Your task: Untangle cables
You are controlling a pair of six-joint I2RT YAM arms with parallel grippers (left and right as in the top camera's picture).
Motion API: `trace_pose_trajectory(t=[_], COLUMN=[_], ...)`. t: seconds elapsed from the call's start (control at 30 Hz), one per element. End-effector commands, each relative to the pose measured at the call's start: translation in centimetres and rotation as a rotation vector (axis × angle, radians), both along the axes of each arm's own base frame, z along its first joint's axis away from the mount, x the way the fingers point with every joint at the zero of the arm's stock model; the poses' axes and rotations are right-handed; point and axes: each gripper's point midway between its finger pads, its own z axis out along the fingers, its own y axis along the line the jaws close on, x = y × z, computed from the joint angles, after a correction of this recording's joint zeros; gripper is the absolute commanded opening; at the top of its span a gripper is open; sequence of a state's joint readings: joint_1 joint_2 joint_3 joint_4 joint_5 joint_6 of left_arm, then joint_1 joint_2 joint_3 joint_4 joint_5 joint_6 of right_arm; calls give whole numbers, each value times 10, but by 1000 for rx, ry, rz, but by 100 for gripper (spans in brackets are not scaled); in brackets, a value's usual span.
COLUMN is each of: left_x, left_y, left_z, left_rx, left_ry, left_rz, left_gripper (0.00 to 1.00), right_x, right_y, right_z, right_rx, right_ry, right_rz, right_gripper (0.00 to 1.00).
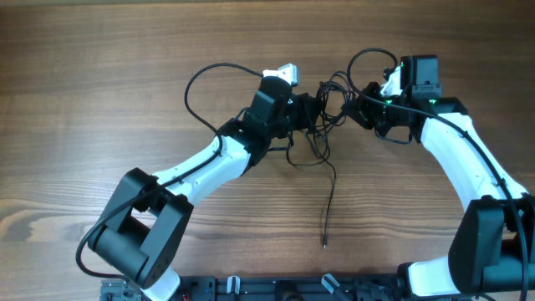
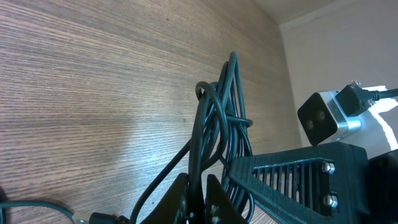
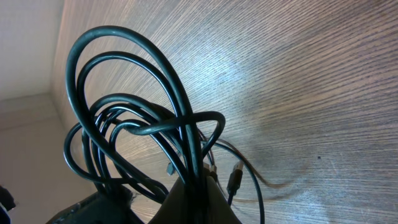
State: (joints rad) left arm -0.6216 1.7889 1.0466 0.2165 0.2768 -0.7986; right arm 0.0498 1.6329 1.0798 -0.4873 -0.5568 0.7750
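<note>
The cables (image 1: pixel 328 102) form a thin black tangled bundle held above the wooden table between both grippers. One strand hangs down and trails toward the front, ending in a small plug (image 1: pixel 323 243). My left gripper (image 1: pixel 303 110) is shut on strands at the bundle's left side; in the left wrist view the cables (image 2: pixel 221 118) rise from between its fingers (image 2: pixel 198 202). My right gripper (image 1: pixel 361 109) is shut on strands at the bundle's right side. In the right wrist view the cables (image 3: pixel 134 93) loop up from its fingers (image 3: pixel 198 186), with plug ends (image 3: pixel 234 176) hanging beside them.
The wooden table (image 1: pixel 100 100) lies under everything. Thicker black arm cables loop behind the left arm (image 1: pixel 201 84) and above the right wrist (image 1: pixel 368 58). The right arm's camera (image 2: pixel 326 115) shows close to the left gripper.
</note>
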Motion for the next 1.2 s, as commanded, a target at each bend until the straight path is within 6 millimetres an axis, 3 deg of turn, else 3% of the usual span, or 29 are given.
trace_pose_trajectory(t=[0.0,0.13,0.3,0.53,0.6,0.73,0.8,0.93,1.07,1.17], left_x=[4,4,3,2,2,3,6,1,-6,-10], left_y=[-1,-2,-3,-4,-1,8,14,12,5,3], left_z=[0,-2,-9,-8,-3,13,13,14,17,18], left_rx=[2,4,12,61,62,26,19,10,1,-11], left_ry=[-14,-12,0,-72,-106,-142,-132,-138,-159,-159], left_rz=[5,3,0,-54,-107,-178,-178,-218,-272,-295], left_gripper=[13,16,4,4,4,4,4,4,4,4], right_x=[-2,-2,-3,-3,-3,-1,-2,-14,-11,1], right_y=[4,4,4,5,4,-22,-30,0,27,32], right_z=[1,1,1,1,4,3,10,51,60,47], right_rx=[21,21,21,-14,-27,-36,-5,203,206,112], right_ry=[9,9,11,-47,-94,-89,-123,-332,-407,-349], right_rz=[7,7,7,87,146,101,124,365,448,363], right_gripper=[4,4,4,4,13,37,42,47,49,47])
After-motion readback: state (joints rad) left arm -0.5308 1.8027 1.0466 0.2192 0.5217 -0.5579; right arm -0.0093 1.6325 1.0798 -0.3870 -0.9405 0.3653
